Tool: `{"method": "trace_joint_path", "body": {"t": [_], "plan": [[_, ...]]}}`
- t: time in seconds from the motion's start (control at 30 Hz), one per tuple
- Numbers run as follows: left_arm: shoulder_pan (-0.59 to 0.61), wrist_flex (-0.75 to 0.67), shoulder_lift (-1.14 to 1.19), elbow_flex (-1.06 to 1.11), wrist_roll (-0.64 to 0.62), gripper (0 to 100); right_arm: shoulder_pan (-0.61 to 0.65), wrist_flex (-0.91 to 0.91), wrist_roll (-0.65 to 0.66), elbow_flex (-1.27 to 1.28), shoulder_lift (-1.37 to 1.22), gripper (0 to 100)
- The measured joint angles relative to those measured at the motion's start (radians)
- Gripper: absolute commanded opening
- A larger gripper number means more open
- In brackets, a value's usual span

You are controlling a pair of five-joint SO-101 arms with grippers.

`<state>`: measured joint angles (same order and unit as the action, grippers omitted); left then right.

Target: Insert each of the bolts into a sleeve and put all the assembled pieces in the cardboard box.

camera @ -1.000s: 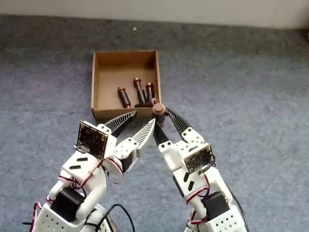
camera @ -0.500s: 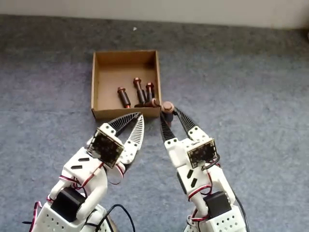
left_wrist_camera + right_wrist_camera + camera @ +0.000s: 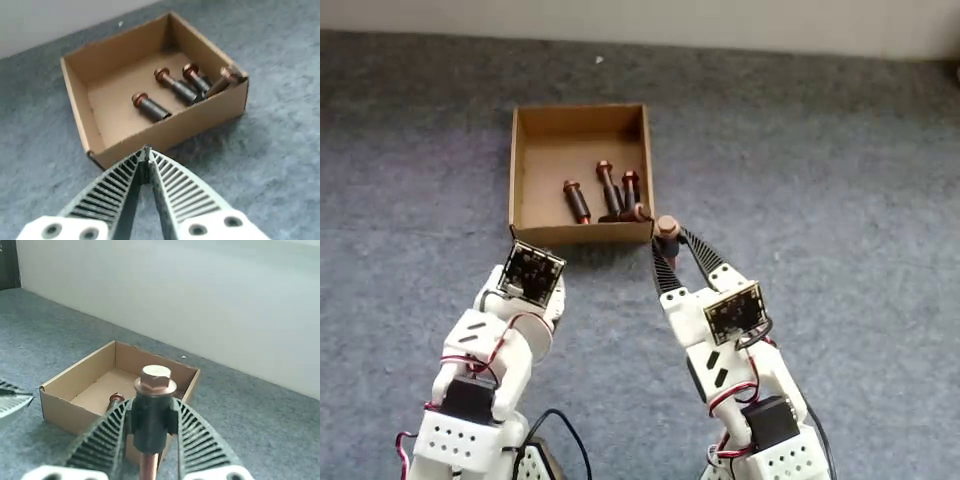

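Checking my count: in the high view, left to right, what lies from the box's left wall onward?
Cardboard box wall → lone sleeved bolt → longer sleeved bolt → another sleeved bolt beside it → piece leaning in the corner → held sleeved bolt in right gripper.

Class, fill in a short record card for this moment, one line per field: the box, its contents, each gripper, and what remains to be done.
Box: open cardboard box on grey carpet
Contents: four assembled pieces; three lie flat, the fourth piece leans in a corner
Left gripper: shut, empty, short of the box's near wall
Right gripper: shut on a fifth assembled piece, upright, bolt head up, just outside a near corner of the box
Remaining: the held piece is not yet in the box
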<state>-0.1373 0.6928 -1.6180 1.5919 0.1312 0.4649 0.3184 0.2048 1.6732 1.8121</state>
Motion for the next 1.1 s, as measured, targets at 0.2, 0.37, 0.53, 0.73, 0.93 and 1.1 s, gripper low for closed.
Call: {"method": "trace_joint_path", "body": {"t": [0.2,0.37,0.53,0.73,0.93,1.1], "plan": [[0.080,0.000,0.002,0.081,0.000,3,0.000,0.000,0.000,0.000,0.000,0.5],[0.100,0.000,0.000,0.084,0.000,3,0.000,0.005,0.000,0.000,0.000,0.5],[0.100,0.003,0.000,0.084,0.000,3,0.000,0.005,0.000,-0.021,-0.066,0.5],[0.100,0.003,0.000,0.084,0.000,3,-0.002,0.005,0.000,-0.247,-0.399,0.5],[0.100,0.003,0.000,0.084,0.000,3,-0.002,0.005,0.000,-0.508,-0.807,0.5],[0.100,0.003,0.002,0.084,0.000,3,-0.002,-0.069,0.000,-0.694,-1.105,0.5]]}}
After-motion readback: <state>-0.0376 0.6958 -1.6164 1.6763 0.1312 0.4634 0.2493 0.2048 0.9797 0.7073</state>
